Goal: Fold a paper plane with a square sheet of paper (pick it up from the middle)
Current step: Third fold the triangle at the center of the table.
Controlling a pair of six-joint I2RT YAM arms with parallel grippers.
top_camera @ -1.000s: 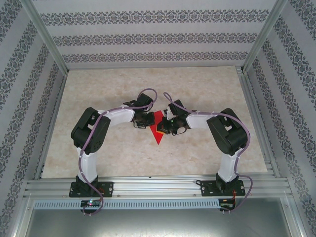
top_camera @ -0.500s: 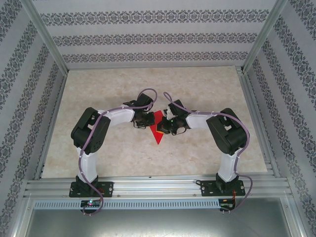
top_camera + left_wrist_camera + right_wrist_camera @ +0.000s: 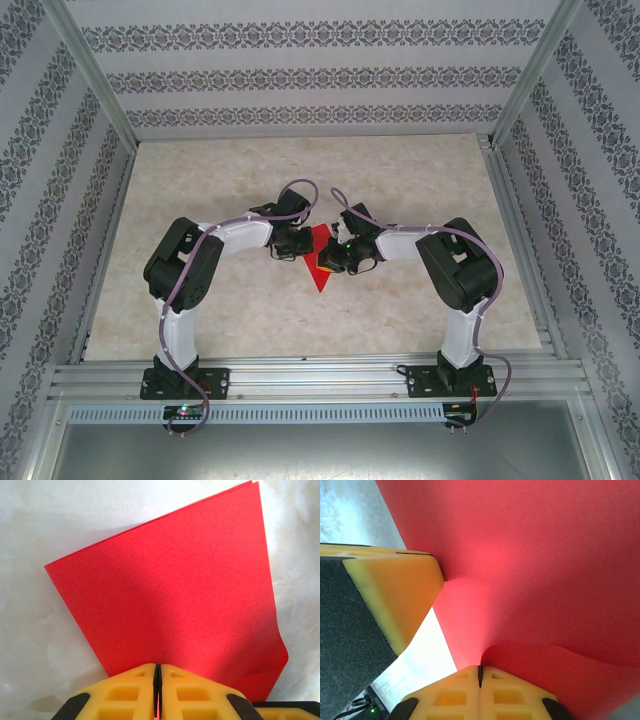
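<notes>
Near the middle of the pale marbled table (image 3: 200, 180) the two arms bent inward toward each other, and the sheet of paper (image 3: 320, 270) sat between their tips. It was bright red and folded into a pointed shape, with the point aimed at the near edge where the arm bases stood. The left tool (image 3: 296, 243) met the paper from the left and the right tool (image 3: 343, 256) from the right, both right up against its upper part. From the left wrist, the left tool (image 3: 157, 672) had its yellow fingers pressed together, with a sliver of red showing in the slit, so it was pinching the paper's near edge. The paper (image 3: 170, 590) spread away from it as a flat doubled panel, two layers showing along the far corner and one lower corner curling slightly. From the right wrist, the right tool (image 3: 480, 672) was likewise clamped tight on the paper (image 3: 535, 555), which bulged in a soft wave just above the pinch and rose off the table. To the left in that view, a yellow finger (image 3: 395, 590) with a dark pad, apparently the left tool's, pressed against the red surface. Patterned walls (image 3: 300, 80) enclosed the table.
</notes>
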